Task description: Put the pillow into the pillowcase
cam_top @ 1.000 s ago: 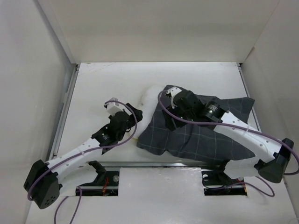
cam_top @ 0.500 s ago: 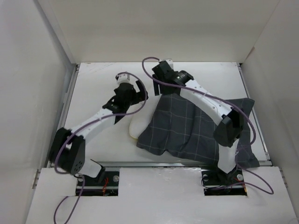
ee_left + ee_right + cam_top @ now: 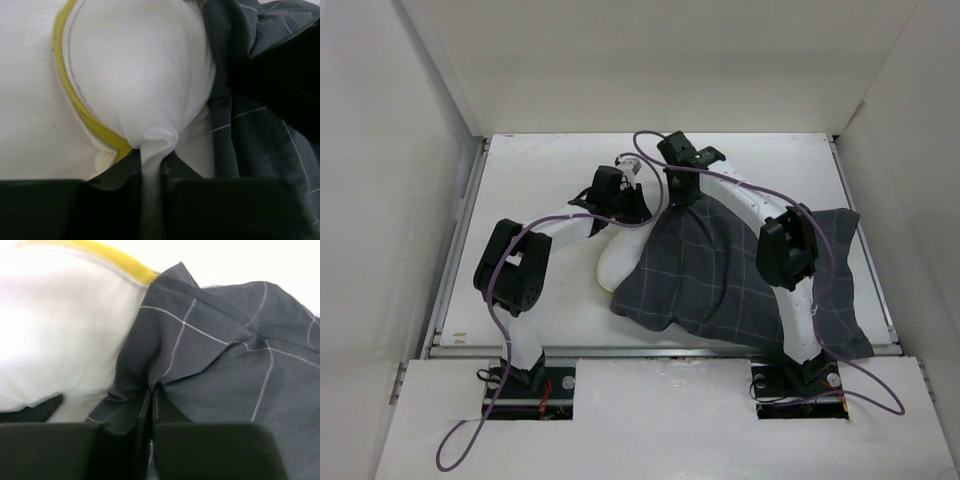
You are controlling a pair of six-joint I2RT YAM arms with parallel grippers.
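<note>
The left pincer [image 3: 154,189] is closed narrow on the pillow [image 3: 140,75], with a gathered fold of the pale cover nipped between its two dark fingers [image 3: 65,210]. Straight ahead of this pincer the pillow bulges up rounded, and its yellow edging [image 3: 80,107] curves off ahead and to the left. To the pincer's right, touching the pillow, lies the pillowcase [image 3: 260,150], dark grey with thin light check lines. A small pale flap of the pillow also sits against the left fingertip.

The right pincer [image 3: 151,429] is closed tight on the pillowcase, a crease of its edge caught between the fingers. Ahead and to the right of that pincer the checked cloth spreads in folds. To its left the pillow shows bare, with the cloth lapping over its side.

From above, the two pincers sit close together at the far end of the pillow, on the white bench [image 3: 535,190]. The pillowcase covers most of the pillow, leaving a pale strip beside the left arm.
</note>
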